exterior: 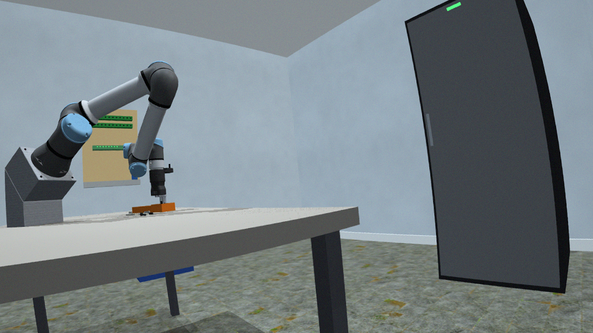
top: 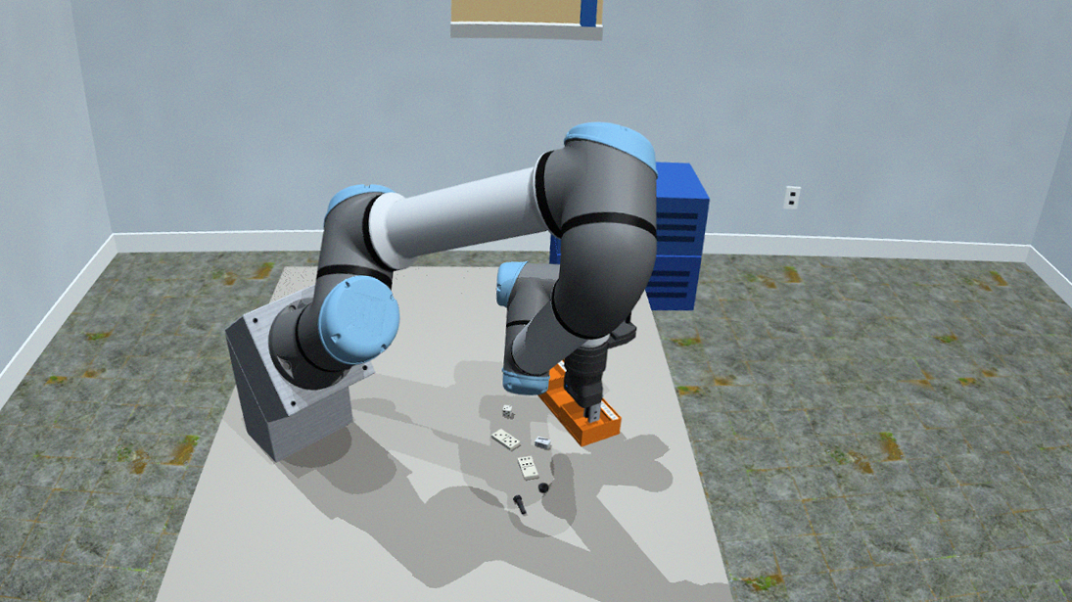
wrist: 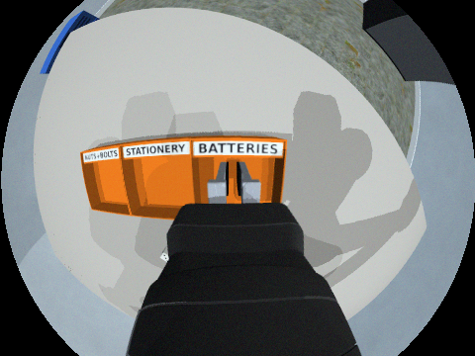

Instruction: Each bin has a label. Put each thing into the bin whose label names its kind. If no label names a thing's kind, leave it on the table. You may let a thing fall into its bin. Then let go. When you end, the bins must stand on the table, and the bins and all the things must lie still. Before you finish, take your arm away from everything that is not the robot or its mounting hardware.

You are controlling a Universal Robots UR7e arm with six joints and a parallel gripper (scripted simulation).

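Inside the BATTERIES bin (top: 600, 433) (exterior: 165, 207) (wrist: 280, 178), a narrow-spread tool (top: 593, 414) (exterior: 162, 200) (wrist: 233, 172)

On the pale worktop (top: 277, 555) (exterior: 247, 228) (wrist: 237, 64) stands the arm (top: 465, 213) (exterior: 116, 93), bent over the orange bins. These form one joined row: NUTS+BOLTS (wrist: 88, 180), STATIONERY (wrist: 126, 180) and BATTERIES, with the last at one end. The tool points down, its fingers reaching into BATTERIES. They stand slightly apart, orange showing through the slim gap; whether they touch the bin's floor, I cannot tell.

The loose things lie on the worktop beside the row, outside the bins. Two white dominoes, one (top: 505, 439) nearer the arm's base and another (top: 528, 467) farther off, lie flat and apart. A black bolt (top: 519, 504) lies beyond them, near a small dark round piece (top: 543, 488). Smaller items include a dotted white piece (top: 508, 410) and a pale bluish piece (top: 542, 442), too small to identify.
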